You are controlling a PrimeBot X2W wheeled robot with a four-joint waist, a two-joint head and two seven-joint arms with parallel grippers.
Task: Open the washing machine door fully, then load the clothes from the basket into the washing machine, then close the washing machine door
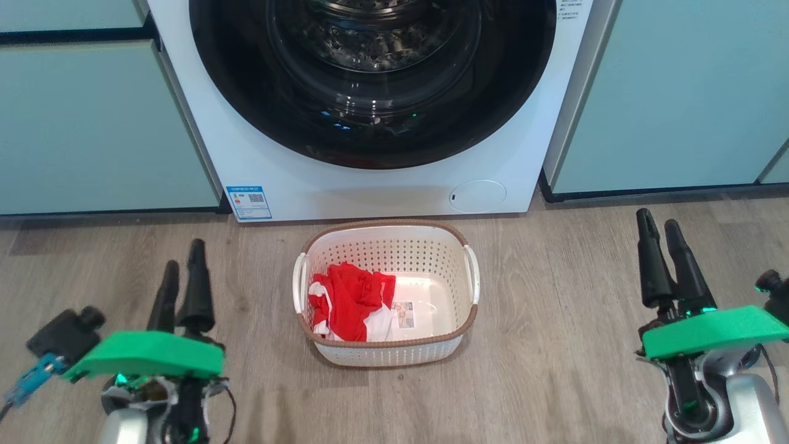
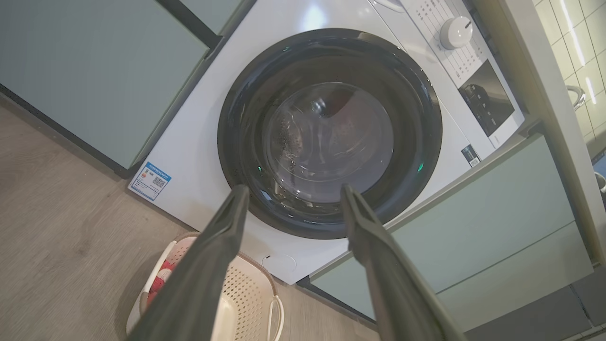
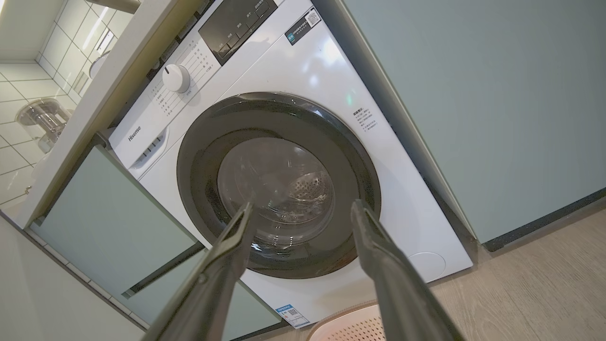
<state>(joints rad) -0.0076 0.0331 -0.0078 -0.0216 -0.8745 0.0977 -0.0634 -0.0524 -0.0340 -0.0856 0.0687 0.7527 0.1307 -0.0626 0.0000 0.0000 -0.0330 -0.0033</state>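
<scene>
With both arms low on either side, I see the washing machine door (image 1: pixel 373 61) shut flush on the washing machine (image 1: pixel 345 185), and drum perforations show through the glass. The basket (image 1: pixel 388 253) sits on the wood floor (image 1: pixel 555 320) just in front of the washer, roughly centred under the door and not touching it. The clothes (image 1: pixel 348 299) are bunched in the basket's left half, red with white trim; the label (image 1: pixel 404 314) on its floor is exposed beside them. The left gripper (image 1: pixel 184 254) is well left of the basket with its jaws parted and nothing between them, confirmed on the left wrist view (image 2: pixel 294 187). The right gripper (image 1: pixel 657 218) is well right of it, also spread and empty (image 3: pixel 303 204). Both wrist views look up at the closed door. Teal cabinets (image 1: pixel 92 123) flank the machine.
</scene>
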